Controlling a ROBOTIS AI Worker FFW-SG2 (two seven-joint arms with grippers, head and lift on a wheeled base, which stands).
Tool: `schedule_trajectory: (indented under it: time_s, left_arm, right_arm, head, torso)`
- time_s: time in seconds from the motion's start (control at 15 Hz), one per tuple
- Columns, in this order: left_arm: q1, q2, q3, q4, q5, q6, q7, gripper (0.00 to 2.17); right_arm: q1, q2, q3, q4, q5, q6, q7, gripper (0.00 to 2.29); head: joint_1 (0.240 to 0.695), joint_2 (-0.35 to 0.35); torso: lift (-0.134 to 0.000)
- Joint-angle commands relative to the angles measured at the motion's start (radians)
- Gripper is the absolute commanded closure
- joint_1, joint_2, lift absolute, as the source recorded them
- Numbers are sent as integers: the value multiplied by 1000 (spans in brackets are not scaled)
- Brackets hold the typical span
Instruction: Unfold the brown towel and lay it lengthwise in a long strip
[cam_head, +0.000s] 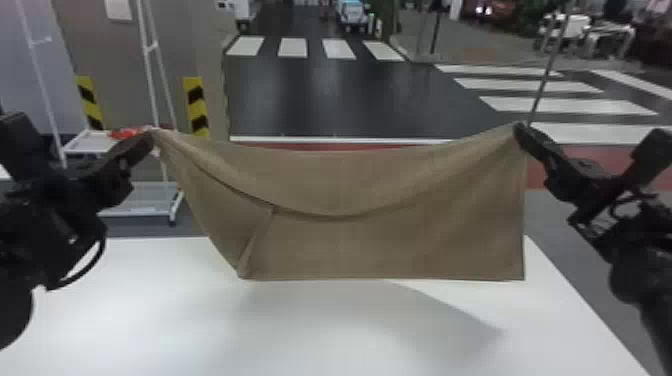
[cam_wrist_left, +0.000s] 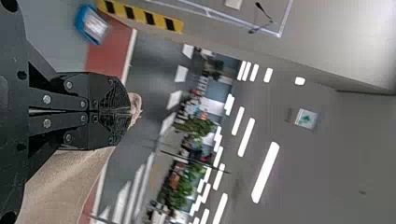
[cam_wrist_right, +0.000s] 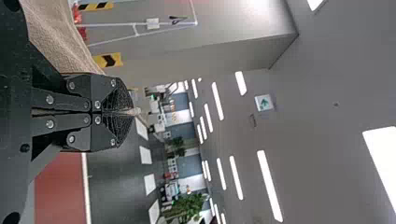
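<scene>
One towel (cam_head: 380, 235) in both end effectors (cam_head: 520, 131)

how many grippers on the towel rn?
2. The left gripper is shut on the upper left end of the brown towel, and the right gripper is shut on the upper right end. The towel hangs between them.

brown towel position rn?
Head view: the brown towel hangs in mid-air between the left gripper and right gripper, its lower edge in front of the white table.
</scene>
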Motion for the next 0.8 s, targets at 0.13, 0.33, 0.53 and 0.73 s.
schedule_trajectory:
  time_s: [0.13, 0.33, 0.53, 0.73]
  left_arm:
    - [222, 89, 30, -86, 60, -39, -126, 1416]
    - [406, 84, 27, -126, -85, -61, -204, 1416]
    - [492, 66, -20, -129, -203, -141, -237, 1416]
    - [512, 38, -29, -115, -249, -187, -207, 1416]
  right_arm:
    - [221, -48, 16, -203, -96, 22, 37, 1673]
    - [401, -43, -25, -220, -129, -64, 75, 1673]
    - [513, -22, -77, -255, -152, -104, 107, 1673]
    - [580, -16, -183, -270, -224, -104, 129, 1673]
  head:
    - [348, -55]
    - [460, -58]
    - [607, -93]
    - [668, -131]
  torso:
    - [-123]
    - [-123]
    - [-123]
    - [-123]
